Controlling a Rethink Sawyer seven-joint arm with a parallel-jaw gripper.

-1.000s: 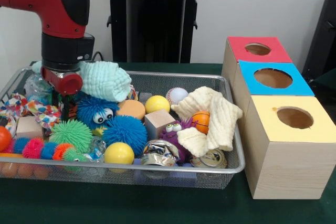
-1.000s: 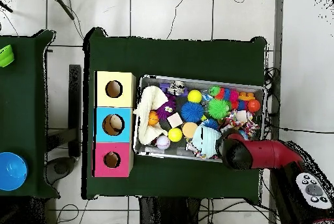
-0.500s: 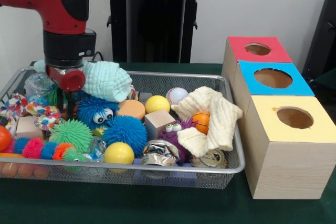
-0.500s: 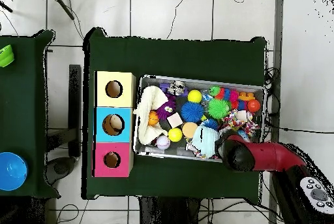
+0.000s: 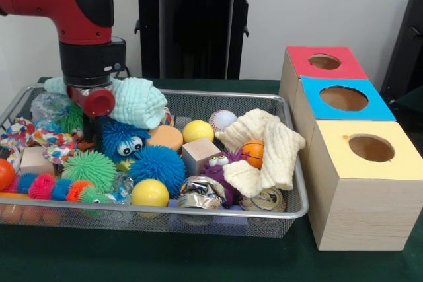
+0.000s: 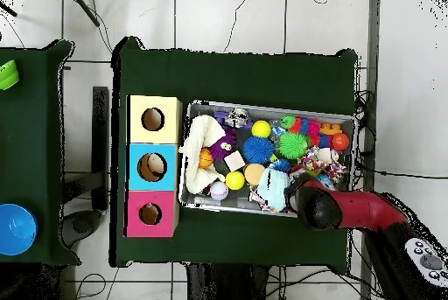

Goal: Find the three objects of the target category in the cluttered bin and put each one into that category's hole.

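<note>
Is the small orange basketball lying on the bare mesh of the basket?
No, the orange basketball sits nested in the cream cloth.

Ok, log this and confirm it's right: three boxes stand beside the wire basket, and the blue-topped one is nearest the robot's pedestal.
One thing is wrong. The box nearest the pedestal is the red-topped box, not the blue-topped box, which stands in the middle, with the yellow-topped box farthest from the robot. The front view shows it. All three do stand beside the wire basket.
</note>
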